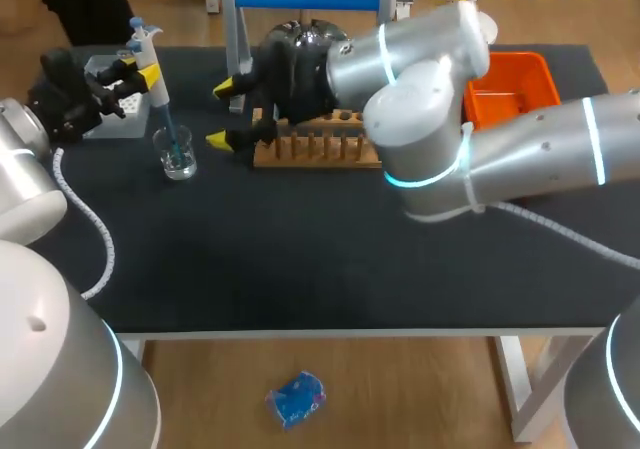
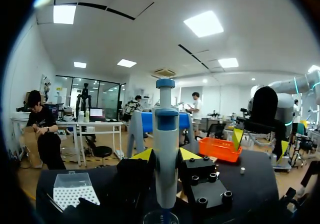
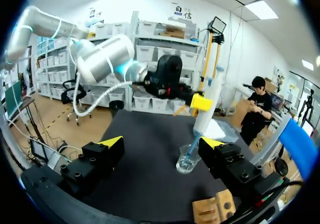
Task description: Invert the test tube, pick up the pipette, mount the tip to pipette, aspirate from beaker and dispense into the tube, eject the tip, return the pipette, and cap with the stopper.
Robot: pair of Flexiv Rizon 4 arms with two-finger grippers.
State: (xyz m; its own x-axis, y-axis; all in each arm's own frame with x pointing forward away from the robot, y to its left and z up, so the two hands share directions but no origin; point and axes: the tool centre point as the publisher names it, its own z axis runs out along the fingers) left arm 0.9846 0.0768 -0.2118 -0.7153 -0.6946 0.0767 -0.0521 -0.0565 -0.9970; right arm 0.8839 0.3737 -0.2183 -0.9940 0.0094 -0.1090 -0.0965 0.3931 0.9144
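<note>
Closest in, left arm (image 1: 40,369) bulks up at the near corner of the table (image 1: 300,269), and its reach ends far back, where the left gripper (image 1: 140,69) is clamped on the pipette (image 1: 155,94) and holds it upright. Just behind it sits the tip box (image 1: 108,109). The pipette's tip points down into the beaker (image 1: 178,156), which stands free on the cloth with a little clear liquid at the bottom. I judge this to be the aspirate step.

The main risk is in that dip. If the tip presses against the glass wall or floor, the light beaker could slide or topple. If the tip sits above the liquid, it will draw air. A sideways lift out could also catch the rim.

Next along, the right gripper (image 1: 225,115) hangs with its fingers spread and nothing between them, near the beaker and at the left end of the rack (image 1: 320,147). Any swing of either arm here could bring pipette and fingers together, or nudge the rack. I cannot pick out the tube among the rack's pegs, so a poor aim when dispensing is possible. The bin (image 1: 510,84) lies well apart at the far right.
</note>
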